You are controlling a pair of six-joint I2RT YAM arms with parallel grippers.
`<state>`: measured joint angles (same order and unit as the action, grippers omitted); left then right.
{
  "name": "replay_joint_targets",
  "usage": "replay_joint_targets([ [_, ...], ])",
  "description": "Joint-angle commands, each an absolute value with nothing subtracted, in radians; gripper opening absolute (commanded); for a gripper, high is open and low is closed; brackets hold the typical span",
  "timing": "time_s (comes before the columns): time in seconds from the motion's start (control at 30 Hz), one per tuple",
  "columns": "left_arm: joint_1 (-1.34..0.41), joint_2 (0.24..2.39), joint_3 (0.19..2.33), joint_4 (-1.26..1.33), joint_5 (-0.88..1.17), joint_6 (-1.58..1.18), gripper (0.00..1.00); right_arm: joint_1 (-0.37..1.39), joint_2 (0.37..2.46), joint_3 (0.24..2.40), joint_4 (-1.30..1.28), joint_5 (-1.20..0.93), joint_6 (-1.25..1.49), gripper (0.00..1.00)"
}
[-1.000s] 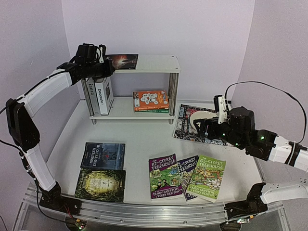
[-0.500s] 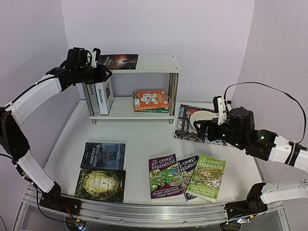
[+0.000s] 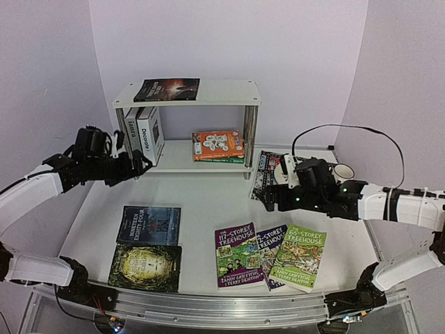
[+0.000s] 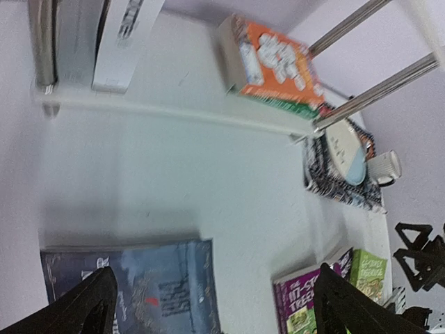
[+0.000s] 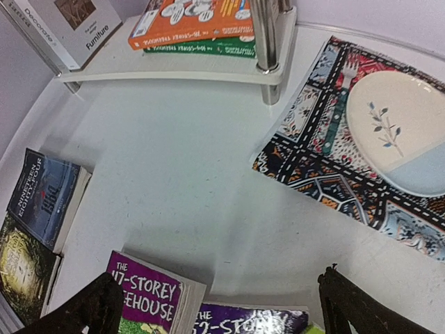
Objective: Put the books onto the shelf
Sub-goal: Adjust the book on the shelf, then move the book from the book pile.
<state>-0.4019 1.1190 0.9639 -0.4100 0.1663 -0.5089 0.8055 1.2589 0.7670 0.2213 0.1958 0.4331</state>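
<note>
The white shelf [image 3: 222, 92] stands at the back. A dark book [image 3: 167, 89] lies on its top board. Two white hardbacks [image 3: 142, 132] stand on the lower tier beside an orange book [image 3: 217, 144] stacked on a green one [image 5: 208, 47]. On the table lie a blue-grey book [image 3: 149, 225], a dark green book [image 3: 145, 266], and purple [image 3: 240, 255], dark purple [image 3: 270, 243] and green [image 3: 299, 257] Treehouse paperbacks. My left gripper [image 3: 138, 165] hangs open and empty in front of the shelf's left end. My right gripper [image 3: 268, 197] is open and empty above the purple paperback [image 5: 149, 303].
A patterned mat [image 3: 263, 182] lies right of the shelf with a plate [image 5: 396, 132] and a fork on it. A white mug [image 3: 342, 171] stands right of the plate. Chrome posts [image 5: 264, 35] carry the shelf boards. Walls close in on three sides.
My left gripper opened, left the dark book on the top board, and dropped down to the left, away from the shelf. The right arm swung left toward the table's middle.
</note>
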Motion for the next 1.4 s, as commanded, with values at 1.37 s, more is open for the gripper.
replay_joint_targets([
  [1.37,-0.36,1.1,0.544,-0.386,0.024,-0.725,1.0,1.051,1.644,1.016,0.347,0.042,0.749,0.98],
])
